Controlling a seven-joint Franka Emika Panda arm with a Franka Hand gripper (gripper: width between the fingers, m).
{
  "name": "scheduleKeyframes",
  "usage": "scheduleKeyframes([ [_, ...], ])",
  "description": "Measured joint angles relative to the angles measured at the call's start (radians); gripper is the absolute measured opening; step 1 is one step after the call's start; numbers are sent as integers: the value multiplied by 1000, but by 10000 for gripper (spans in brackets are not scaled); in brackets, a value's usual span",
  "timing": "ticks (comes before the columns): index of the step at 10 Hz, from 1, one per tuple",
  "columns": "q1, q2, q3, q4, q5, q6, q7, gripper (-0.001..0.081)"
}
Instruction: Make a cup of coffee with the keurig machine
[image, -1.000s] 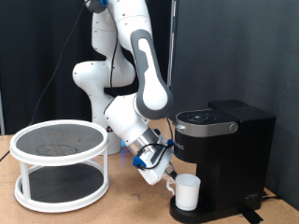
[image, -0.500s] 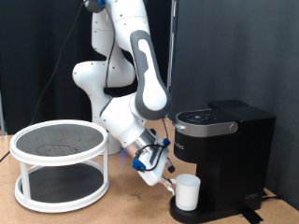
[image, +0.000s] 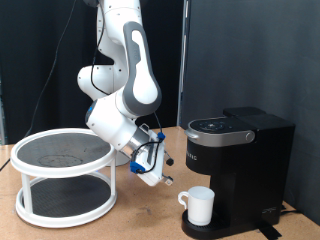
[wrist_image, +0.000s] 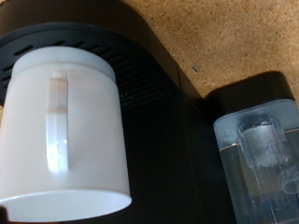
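Observation:
The white cup (image: 200, 205) stands upright on the round drip tray (image: 222, 231) of the black keurig machine (image: 240, 165), under its closed lid, with the handle towards the exterior view's left. My gripper (image: 162, 178) hangs tilted to the left of the cup, clear of the handle, open and empty. In the wrist view the cup (wrist_image: 70, 131) fills the left side with its handle (wrist_image: 58, 121) facing the camera, on the black tray (wrist_image: 140, 65). The gripper's fingers do not show there.
A white two-tier round tray stand (image: 65, 175) stands on the wooden table at the exterior view's left. The machine's clear water reservoir (wrist_image: 257, 159) shows in the wrist view. The arm's base and a black curtain are behind.
The gripper has let go of the cup's handle and pulled back up and to the exterior view's left. The cup stays on the drip tray.

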Motion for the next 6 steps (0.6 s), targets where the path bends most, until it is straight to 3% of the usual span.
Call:
scheduleKeyframes([
  [2,-5,-15,-4,-11,-67,-70,2,734],
  [6,-33,-146,-34,-66,-143,-250,15,734],
])
